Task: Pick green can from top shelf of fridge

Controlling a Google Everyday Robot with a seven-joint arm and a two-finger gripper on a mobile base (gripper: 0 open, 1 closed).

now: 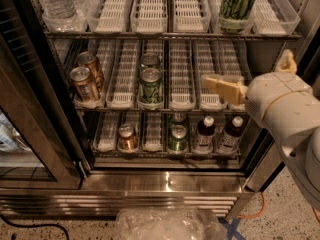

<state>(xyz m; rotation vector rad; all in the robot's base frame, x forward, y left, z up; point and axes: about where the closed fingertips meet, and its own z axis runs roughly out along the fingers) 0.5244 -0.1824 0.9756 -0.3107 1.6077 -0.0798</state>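
Observation:
The green can, tall, dark green with pale streaks, stands upright in a lane tray at the right of the top shelf; its top is cut off by the frame edge. The fridge stands open in front of me. My gripper, cream-coloured, points left in front of the middle shelf's right side. It is below the green can and slightly to its right, well apart from it, and holds nothing that I can see.
Water bottles stand at the top shelf's left. The middle shelf holds brown cans and stubby green cans. The bottom shelf holds cans and dark bottles. The glass door hangs open at left. Crumpled plastic lies on the floor.

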